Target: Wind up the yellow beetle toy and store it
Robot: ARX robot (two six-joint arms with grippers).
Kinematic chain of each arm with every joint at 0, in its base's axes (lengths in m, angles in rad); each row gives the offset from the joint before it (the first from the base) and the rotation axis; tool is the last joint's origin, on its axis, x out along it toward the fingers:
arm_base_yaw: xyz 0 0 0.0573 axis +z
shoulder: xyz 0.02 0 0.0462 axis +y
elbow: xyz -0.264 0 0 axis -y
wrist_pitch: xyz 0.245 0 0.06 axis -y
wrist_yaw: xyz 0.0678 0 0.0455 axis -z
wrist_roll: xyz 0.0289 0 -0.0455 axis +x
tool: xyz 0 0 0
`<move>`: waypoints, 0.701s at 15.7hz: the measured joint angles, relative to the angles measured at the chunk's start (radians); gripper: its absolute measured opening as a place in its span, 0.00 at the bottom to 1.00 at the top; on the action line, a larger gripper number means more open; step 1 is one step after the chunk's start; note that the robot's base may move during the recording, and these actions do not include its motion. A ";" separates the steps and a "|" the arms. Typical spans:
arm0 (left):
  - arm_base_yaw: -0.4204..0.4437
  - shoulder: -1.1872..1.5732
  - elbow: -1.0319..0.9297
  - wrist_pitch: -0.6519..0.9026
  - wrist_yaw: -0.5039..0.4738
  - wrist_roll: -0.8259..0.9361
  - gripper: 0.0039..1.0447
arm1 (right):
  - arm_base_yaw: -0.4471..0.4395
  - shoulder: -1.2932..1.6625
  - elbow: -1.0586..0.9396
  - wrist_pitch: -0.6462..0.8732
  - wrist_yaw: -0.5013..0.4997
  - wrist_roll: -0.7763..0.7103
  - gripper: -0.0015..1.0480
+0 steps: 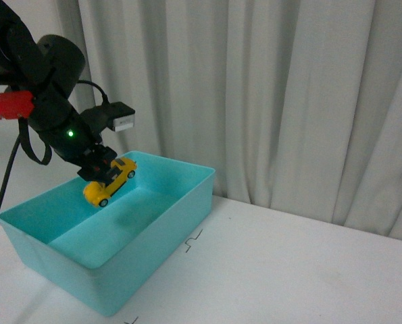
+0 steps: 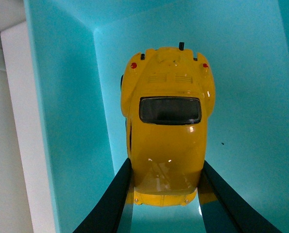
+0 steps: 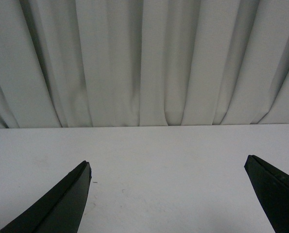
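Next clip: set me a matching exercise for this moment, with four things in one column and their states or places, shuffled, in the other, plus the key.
Column one
1. yellow beetle toy
2. left gripper
3. right gripper
4. turquoise bin

Column two
A. open, holding nothing
B. standing on the white table
C. shut on the toy
D. held tilted above the bin's floor

Pairs: 1-D, 2-C, 3-A, 4-B
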State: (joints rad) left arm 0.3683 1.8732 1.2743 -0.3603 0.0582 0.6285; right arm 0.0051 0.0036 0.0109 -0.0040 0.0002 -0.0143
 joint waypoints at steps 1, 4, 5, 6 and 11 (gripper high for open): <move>-0.005 0.022 0.000 0.013 0.000 -0.015 0.31 | 0.000 0.000 0.000 0.000 0.000 0.000 0.94; -0.018 0.127 0.000 0.056 -0.059 -0.031 0.30 | 0.000 0.000 0.000 0.000 0.000 0.000 0.94; -0.021 0.150 0.008 0.064 -0.064 -0.034 0.30 | 0.000 0.000 0.000 0.000 0.000 0.000 0.94; -0.028 0.167 0.017 0.070 -0.071 -0.039 0.30 | 0.000 0.000 0.000 0.000 0.000 0.000 0.94; -0.067 0.221 0.027 0.079 -0.085 -0.048 0.30 | 0.000 0.000 0.000 0.000 0.000 0.000 0.94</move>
State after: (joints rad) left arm 0.3012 2.0941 1.3018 -0.2810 -0.0265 0.5804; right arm 0.0051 0.0036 0.0109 -0.0044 0.0002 -0.0143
